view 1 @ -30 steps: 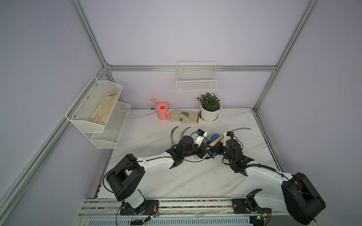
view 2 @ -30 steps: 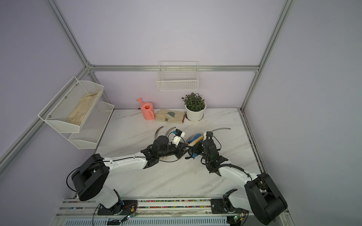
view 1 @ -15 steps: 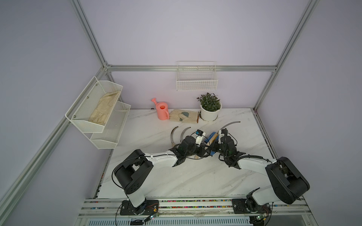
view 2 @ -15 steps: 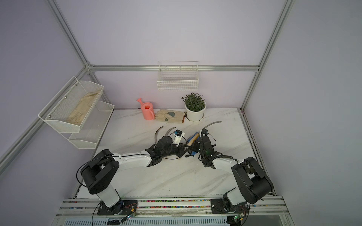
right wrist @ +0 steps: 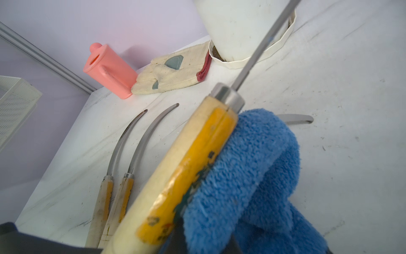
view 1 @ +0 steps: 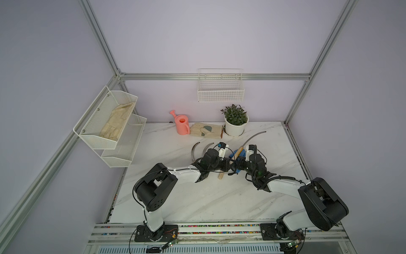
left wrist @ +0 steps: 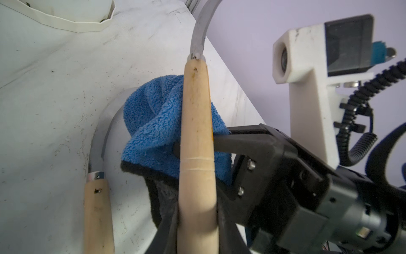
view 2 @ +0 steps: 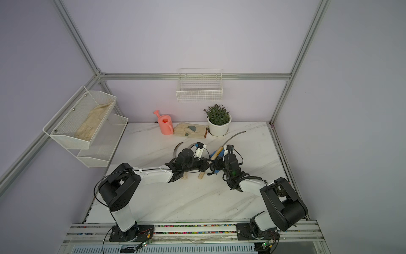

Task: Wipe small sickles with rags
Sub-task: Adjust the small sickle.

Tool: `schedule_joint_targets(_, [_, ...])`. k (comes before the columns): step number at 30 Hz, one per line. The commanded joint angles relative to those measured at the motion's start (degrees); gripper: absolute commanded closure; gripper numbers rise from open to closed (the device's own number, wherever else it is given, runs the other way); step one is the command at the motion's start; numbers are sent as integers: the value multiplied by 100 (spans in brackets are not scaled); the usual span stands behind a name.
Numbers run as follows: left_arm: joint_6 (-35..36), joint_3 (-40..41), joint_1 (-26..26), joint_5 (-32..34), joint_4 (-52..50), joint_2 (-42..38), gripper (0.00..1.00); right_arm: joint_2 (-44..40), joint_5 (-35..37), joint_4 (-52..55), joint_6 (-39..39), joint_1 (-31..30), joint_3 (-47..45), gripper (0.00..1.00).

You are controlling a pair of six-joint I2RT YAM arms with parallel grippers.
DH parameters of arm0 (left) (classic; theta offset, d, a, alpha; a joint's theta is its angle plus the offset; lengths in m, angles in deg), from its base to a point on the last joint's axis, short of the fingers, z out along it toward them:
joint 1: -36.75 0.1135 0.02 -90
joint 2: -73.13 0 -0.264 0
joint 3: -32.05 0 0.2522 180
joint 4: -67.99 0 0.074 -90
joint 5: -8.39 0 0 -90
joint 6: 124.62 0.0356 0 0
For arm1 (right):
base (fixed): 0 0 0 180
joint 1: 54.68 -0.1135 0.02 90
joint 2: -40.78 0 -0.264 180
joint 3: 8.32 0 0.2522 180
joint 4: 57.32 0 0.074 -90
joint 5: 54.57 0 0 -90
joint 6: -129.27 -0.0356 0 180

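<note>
item: small sickle point(left wrist: 195, 123), 1 of 4, held tilted above the table point(view 1: 197, 198). left hand point(left wrist: 197, 233) shut on the handle's butt end. right hand point(left wrist: 228, 136) closed on the blue rag point(left wrist: 151, 123), which touches the handle just short of the ferrule. long axis: from left hand away toward the back right; blade point(view 1: 254, 137) tip points past the plant pot point(view 1: 236, 129). likely next: rag outward along blade. 3 other sickles point(right wrist: 123, 154) lie flat.

The near tabletop point(view 1: 197, 198) lies open; watering can point(view 1: 182, 124), glove point(view 1: 206, 130) and plant pot point(view 1: 236, 129) block the back.
</note>
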Motion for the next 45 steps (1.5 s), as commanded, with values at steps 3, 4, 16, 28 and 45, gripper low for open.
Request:
schedule_joint_targets(3, [-192,-138,-103,-726,8,48,100,-125,108,-801,193,-70,330,100])
schedule_joint_targets(4, [-197,-96,-121,-761,11,21,100,-116,116,-820,237,-70,393,100])
schedule_joint_targets(16, [-164,146,-266,-969,11,-57,100,366,-561,-1376,1193,-71,967,100])
schedule_joint_targets(28, [-130,403,-299,-1091,66,-197,100,670,-884,-1754,1789,-35,907,100])
schedule_joint_targets(45, [-742,877,368,-1662,1476,-239,100,303,64,-1020,1086,-17,729,100])
